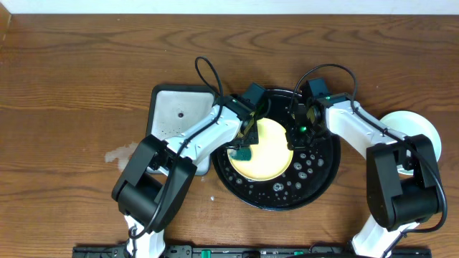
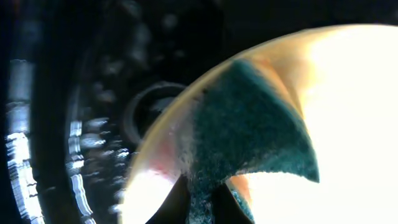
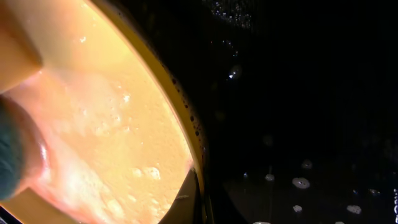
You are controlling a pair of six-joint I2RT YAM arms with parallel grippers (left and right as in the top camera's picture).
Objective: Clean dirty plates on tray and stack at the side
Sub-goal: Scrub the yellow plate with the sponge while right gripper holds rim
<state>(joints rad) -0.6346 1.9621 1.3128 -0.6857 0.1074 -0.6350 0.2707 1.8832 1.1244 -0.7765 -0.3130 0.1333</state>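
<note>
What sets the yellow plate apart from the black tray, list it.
The yellow plate is pale yellow; the black tray is glossy black. The tray is much wider, and the plate lies inside it. A green sponge rests on the plate; the tray's bare floor carries foam spots. Both are round.

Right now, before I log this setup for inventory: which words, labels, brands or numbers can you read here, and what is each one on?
None can be read.
The yellow plate, green sponge and grey sponge tray show no print in any view; the black tray shows a bit of white print, cut off at the right edge of the right wrist view.
The dark strip at the overhead view's bottom edge carries a small green mark, too small to read.
</note>
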